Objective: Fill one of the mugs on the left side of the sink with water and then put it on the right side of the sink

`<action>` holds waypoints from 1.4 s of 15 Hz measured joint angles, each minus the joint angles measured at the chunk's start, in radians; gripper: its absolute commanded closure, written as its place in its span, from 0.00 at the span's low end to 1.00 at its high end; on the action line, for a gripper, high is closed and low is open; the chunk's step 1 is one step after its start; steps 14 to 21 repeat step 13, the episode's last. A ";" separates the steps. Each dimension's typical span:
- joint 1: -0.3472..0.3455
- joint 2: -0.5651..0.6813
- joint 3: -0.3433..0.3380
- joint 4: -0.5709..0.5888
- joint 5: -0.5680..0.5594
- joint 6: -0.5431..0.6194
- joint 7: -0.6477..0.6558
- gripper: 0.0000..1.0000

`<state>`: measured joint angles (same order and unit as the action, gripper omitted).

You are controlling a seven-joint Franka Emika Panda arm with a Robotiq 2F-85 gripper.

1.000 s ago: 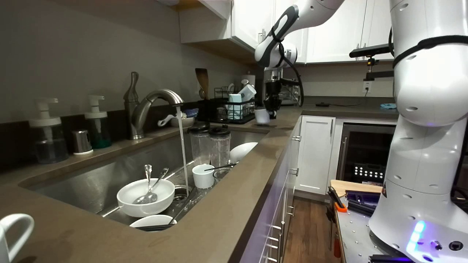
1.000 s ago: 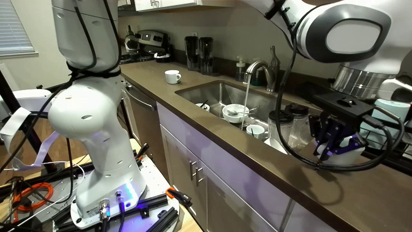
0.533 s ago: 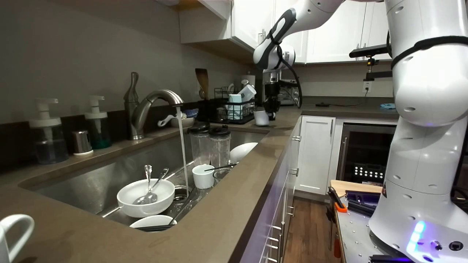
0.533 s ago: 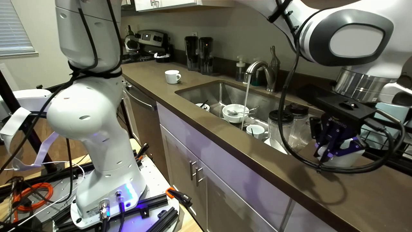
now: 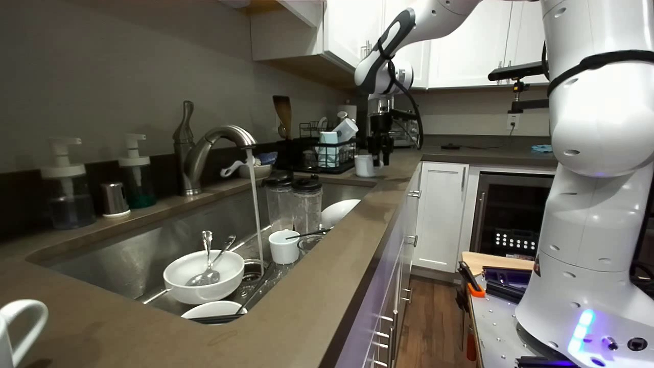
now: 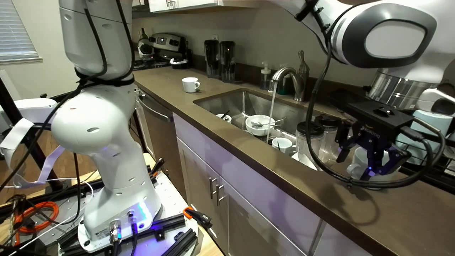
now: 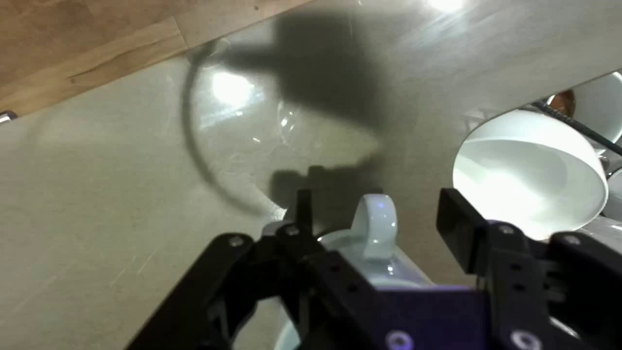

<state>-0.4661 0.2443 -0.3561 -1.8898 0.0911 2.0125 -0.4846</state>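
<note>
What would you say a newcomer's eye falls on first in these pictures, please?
Probably the large white robot arm, filling the right of an exterior view. Water running from the faucet into the stainless-steel sink likely comes next. On the countertop beside the sink stands a white mug, its handle showing between the fingers of the open claw.

A stove point(image 6: 167, 40), white cabinets point(image 5: 470, 51) and a sink point(image 5: 115, 263) holding dishes point(image 5: 196, 292) mark a kitchen.

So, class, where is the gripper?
In an exterior view, the gripper is beyond the sink, right of the dish rack. In the wrist view, it straddles the mug's handle.
</note>
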 measured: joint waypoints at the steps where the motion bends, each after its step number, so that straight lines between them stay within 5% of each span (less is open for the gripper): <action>1: 0.000 -0.006 0.000 0.000 -0.001 -0.013 0.000 0.00; 13: 0.068 -0.293 0.004 -0.148 -0.156 -0.044 -0.030 0.00; 21: 0.068 -0.293 0.004 -0.148 -0.156 -0.044 -0.030 0.00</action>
